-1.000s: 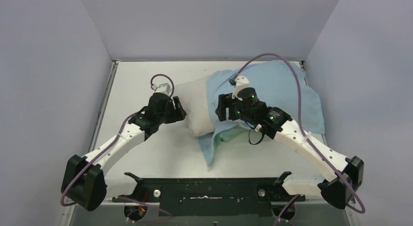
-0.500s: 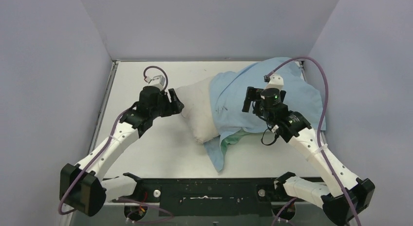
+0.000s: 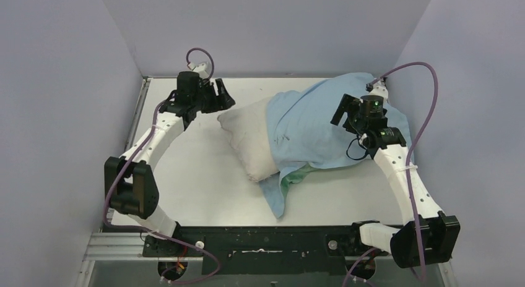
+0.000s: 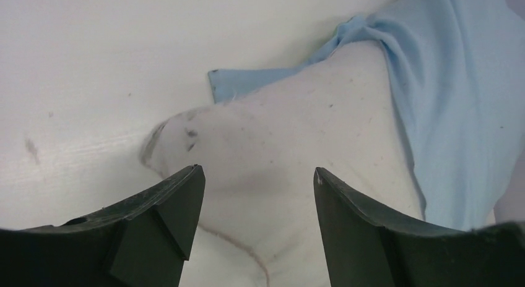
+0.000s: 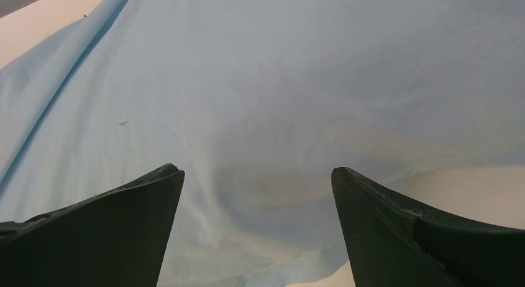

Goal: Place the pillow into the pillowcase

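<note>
Both sets of jaws apart, holding nothing. I'd have the left gripper [image 4: 257, 171] shove the pillow [image 3: 247, 138] right while the right gripper [image 5: 257, 170] pins the pillowcase [image 3: 322, 123].

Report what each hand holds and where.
Nothing is held. The left hand hangs open near a corner of the pillow; the right hand hangs open over the pillowcase.

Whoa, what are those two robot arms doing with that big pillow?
They are putting the pillow into the light blue pillowcase. The right part of the pillow looks tucked inside the cloth, and its bare left end pokes out on the table. Neither arm holds anything now: the left pincer hangs open over the bare corner, and the right pincer hangs open over the pillowcase.
</note>
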Tool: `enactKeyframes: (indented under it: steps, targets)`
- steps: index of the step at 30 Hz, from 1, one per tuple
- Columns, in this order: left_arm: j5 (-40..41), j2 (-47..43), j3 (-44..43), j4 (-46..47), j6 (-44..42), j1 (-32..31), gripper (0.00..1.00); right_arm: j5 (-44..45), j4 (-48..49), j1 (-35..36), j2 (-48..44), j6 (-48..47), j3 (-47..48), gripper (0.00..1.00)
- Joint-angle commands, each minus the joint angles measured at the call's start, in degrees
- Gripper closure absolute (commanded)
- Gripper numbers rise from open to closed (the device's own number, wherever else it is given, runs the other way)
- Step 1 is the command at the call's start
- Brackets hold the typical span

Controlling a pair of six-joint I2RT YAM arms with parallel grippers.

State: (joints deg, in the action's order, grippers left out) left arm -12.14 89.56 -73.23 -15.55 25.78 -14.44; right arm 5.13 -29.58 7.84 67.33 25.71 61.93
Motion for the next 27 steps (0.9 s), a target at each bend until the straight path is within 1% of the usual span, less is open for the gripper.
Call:
enactKeyframes:
  steps: [1, 3, 5, 6, 8, 10, 14, 17, 19, 22, 24, 27]
  targets:
    - [-9.2, 9.1, -9.5, 3.9, -0.8, 0.3, 0.4, -9.0, 8.0, -2.9, 3.7, 0.2, -1.3, 0.06]
    - [-11.6, 13.0, -11.8, 0.0, 0.9, -0.3, 0.47, -15.8, 10.0, -2.6, 6.4, -1.8, -2.2, 0.07]
    - [-10.9, 13.8, -10.8, -4.2, 1.3, -1.1, 0.49, -19.4, 9.4, -1.0, 9.2, -3.5, -2.1, 0.07]
    - [-10.3, 12.8, -8.1, -3.8, 1.9, -1.5, 0.5, -19.9, 9.3, 0.9, 10.3, -4.5, -2.2, 0.07]
    - [-9.6, 9.2, 0.2, 1.5, 5.8, -2.5, 0.53, -20.2, 10.2, 4.6, 11.4, -5.5, -2.5, 0.07]
    - [-7.5, 4.8, 7.9, 5.5, 7.3, -4.8, 0.55, -20.4, 11.6, 8.3, 12.3, -5.9, -2.2, 0.07]
    - [-2.3, -4.8, 18.8, 7.8, 9.1, -12.1, 0.55, -19.2, 10.6, 14.8, 13.3, -7.3, -0.9, 0.07]
    - [2.0, -10.8, 26.9, 13.2, 13.6, -18.7, 0.57, -18.6, 10.5, 15.4, 14.2, -8.5, 0.1, 0.06]
    - [4.3, -13.1, 28.8, 16.7, 15.8, -23.5, 0.58, -18.8, 9.1, 15.2, 15.5, -10.2, 2.3, 0.06]
    - [7.0, -14.0, 28.9, 18.2, 18.1, -30.1, 0.58, -21.7, 6.5, 15.8, 17.9, -12.2, 6.3, 0.06]
    - [8.9, -14.2, 28.2, 18.4, 18.5, -33.5, 0.58, -23.0, 5.0, 17.6, 19.2, -12.7, 8.2, 0.07]
    - [11.6, -14.8, 28.4, 19.3, 19.4, -38.1, 0.58, -22.9, 4.8, 21.7, 19.7, -13.4, 8.1, 0.07]
